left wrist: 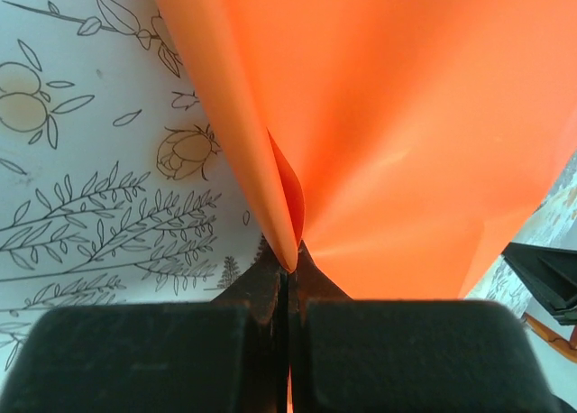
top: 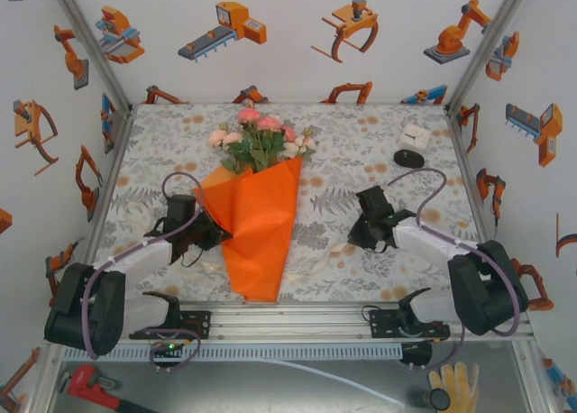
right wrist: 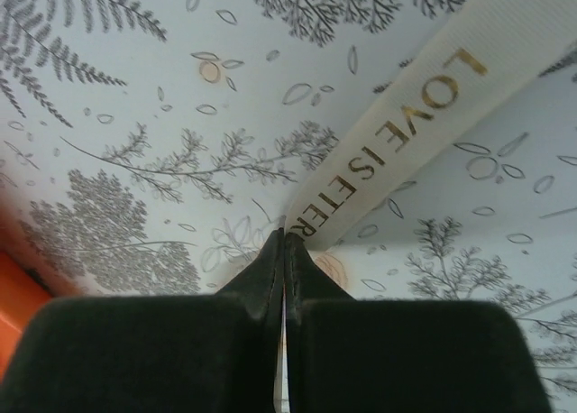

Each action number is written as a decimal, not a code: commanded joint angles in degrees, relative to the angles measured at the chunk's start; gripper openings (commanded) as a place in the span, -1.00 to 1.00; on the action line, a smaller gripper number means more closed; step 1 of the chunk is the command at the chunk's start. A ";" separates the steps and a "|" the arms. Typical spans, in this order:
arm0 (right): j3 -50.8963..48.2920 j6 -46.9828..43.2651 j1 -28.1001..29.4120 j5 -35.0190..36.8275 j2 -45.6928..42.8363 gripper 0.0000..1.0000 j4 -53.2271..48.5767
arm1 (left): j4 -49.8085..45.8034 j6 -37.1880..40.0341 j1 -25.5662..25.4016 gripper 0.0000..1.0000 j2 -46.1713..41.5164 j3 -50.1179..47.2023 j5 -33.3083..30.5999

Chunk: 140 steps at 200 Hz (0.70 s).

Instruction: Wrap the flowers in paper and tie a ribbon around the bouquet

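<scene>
Jaws both shut: left gripper (left wrist: 289,270) pinches a paper (left wrist: 406,115) fold on the left side of the bouquet (top: 257,237), right gripper (right wrist: 285,242) pinches the ribbon (right wrist: 410,115) to its right. At the far end, flowers (top: 260,141) stick out. Paper's prob. light & creases; ribbon limp, slippy, so hold nr its end.

Floral-print table (top: 361,174), orange paper (top: 257,233) lying at the tips of the left gripper (left wrist: 290,270), cream ribbon (right wrist: 424,115) running ahead-right of the right gripper (right wrist: 284,242), small white box (top: 416,135) sitting well beyond it.

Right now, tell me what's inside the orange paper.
The flowers: pink and cream blooms and green leaves poke out at the wide end of the paper. The stems are covered.
</scene>
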 commanded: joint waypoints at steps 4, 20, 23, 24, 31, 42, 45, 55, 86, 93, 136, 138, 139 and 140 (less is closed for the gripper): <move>7.19 1.09 -1.51 -0.16 3.78 -1.00 4.40 | 3.30 -0.49 -0.14 -1.00 2.65 1.85 0.32; 11.90 1.59 -3.32 -0.17 6.40 -1.00 5.96 | 3.58 -0.20 -0.20 -1.00 4.30 3.74 1.15; 12.79 1.59 -3.67 -0.08 6.92 -1.00 6.19 | 3.68 -0.20 -0.15 -1.00 4.45 4.03 1.30; 13.11 1.59 -3.88 -0.01 7.14 -1.00 6.24 | 3.65 -0.20 -0.18 -1.00 4.54 4.15 1.32; 15.33 1.59 -4.99 0.48 8.59 -1.00 6.37 | 3.78 -0.11 -0.24 -1.00 4.96 4.59 1.57; 18.41 1.59 -7.03 0.07 11.34 -1.00 6.74 | 3.87 -0.05 -0.21 -1.00 5.15 4.76 1.44; 19.09 1.59 -7.58 -0.20 12.04 -1.00 6.92 | 3.84 -0.02 -0.23 -1.00 5.15 4.80 1.44; 20.94 1.74 -9.08 -0.55 14.08 -1.00 7.62 | 3.47 0.25 -0.21 -1.00 5.15 4.67 1.34; 22.11 -0.22 -12.38 0.88 17.50 -1.00 7.95 | 3.32 0.24 -0.21 -1.00 4.89 4.09 1.67; 21.70 -1.39 -13.00 0.94 17.88 -1.00 8.00 | 3.49 0.20 -0.27 -1.00 5.00 4.10 1.92; 19.34 -8.17 -13.46 -3.22 12.43 -0.39 3.60 | 3.78 0.98 -0.34 -1.00 5.93 4.36 2.02; 19.29 -8.47 -13.38 -3.31 11.59 -0.35 3.26 | 3.84 1.00 -0.37 -1.00 6.01 4.41 1.97; 19.22 -8.72 -13.31 -3.34 11.10 -0.34 3.10 | 3.86 0.97 -0.38 -1.00 5.97 4.43 1.96; 19.19 -8.92 -13.27 -3.31 10.73 -0.32 2.93 | 3.83 0.96 -0.34 -1.00 6.00 4.44 1.91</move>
